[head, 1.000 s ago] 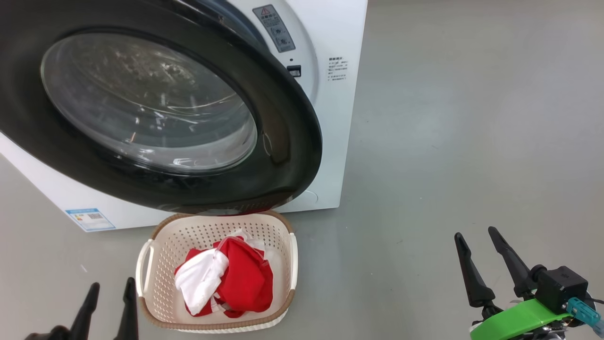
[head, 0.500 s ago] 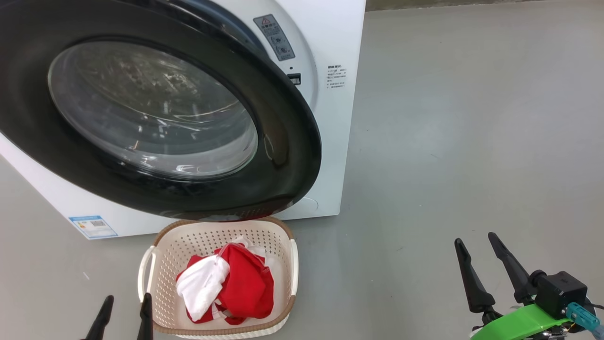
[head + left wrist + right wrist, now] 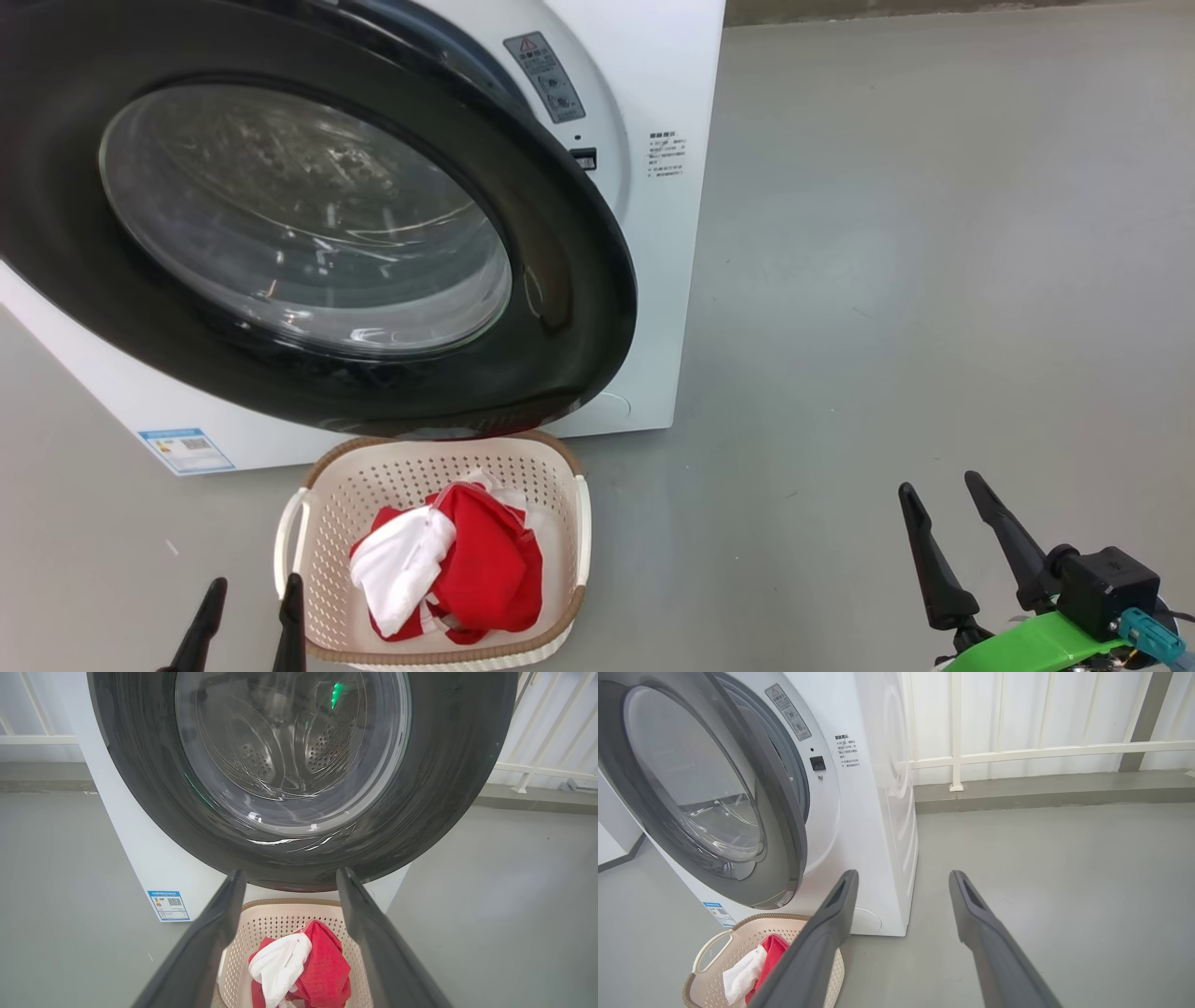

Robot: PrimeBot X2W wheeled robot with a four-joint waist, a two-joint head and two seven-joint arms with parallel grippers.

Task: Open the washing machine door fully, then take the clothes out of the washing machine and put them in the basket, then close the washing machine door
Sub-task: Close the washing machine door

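The washing machine (image 3: 665, 280) stands white and boxy. Its door (image 3: 560, 280), black-rimmed with a glass bowl, hangs ajar, leaving a gap to the machine's front in the right wrist view (image 3: 784, 812). Just in front sits the cream basket (image 3: 303, 523), holding the red and white clothes (image 3: 467, 560). My left gripper (image 3: 255, 581) is open and empty at the basket's near left corner. In the left wrist view its fingers (image 3: 219, 933) frame the basket (image 3: 289, 904), the clothes (image 3: 322, 966) and the door (image 3: 444, 788). My right gripper (image 3: 937, 485) is open and empty, low over bare floor to the right.
Grey floor spreads to the right of the machine. A white railing (image 3: 1017, 751) runs along the wall behind. A blue label (image 3: 187, 451) marks the machine's lower front. The door's lower rim overhangs the basket's far edge.
The whole picture has shifted down slightly, so the camera moved. My left gripper has slid a little right, closer to the basket. Door, basket and clothes stay put.
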